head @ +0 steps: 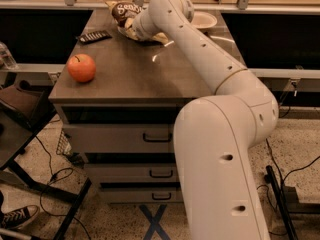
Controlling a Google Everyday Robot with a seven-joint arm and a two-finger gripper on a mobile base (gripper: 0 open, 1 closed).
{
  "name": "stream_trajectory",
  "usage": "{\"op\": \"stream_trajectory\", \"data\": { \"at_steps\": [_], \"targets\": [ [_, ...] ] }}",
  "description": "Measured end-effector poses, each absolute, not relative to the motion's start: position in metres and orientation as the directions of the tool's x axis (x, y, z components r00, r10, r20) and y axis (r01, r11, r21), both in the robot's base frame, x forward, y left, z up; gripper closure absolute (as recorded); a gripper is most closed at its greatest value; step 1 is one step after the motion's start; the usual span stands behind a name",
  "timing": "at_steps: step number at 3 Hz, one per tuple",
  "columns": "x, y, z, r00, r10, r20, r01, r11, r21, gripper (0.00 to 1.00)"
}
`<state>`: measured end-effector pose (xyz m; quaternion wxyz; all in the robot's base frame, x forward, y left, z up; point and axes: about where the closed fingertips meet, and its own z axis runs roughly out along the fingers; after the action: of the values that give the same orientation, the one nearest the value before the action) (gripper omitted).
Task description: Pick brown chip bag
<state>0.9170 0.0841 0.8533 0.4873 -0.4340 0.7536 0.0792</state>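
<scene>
The brown chip bag [122, 12] lies at the far side of the grey cabinet top [135, 69], dark brown with white lettering at its far end and pale yellow-tan toward the near end. My gripper [134, 30] is at the end of the white arm, reaching over the top and sitting right at the bag's near end. The wrist hides the fingers and part of the bag.
An orange-red apple [81, 67] sits near the left front of the top. A small flat black snack bar lies at the far left. A pale plate [204, 20] is at the far right. Drawers [157, 138] are below; a chair and cables stand at the left.
</scene>
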Motion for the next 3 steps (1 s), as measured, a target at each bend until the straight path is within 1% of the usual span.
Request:
{"op": "stream_trajectory", "data": {
  "at_steps": [3],
  "targets": [
    [0.9169, 0.0839, 0.8536, -0.148, -0.577, -0.803, -0.731, 0.611, -0.304, 1.0]
  ]
}}
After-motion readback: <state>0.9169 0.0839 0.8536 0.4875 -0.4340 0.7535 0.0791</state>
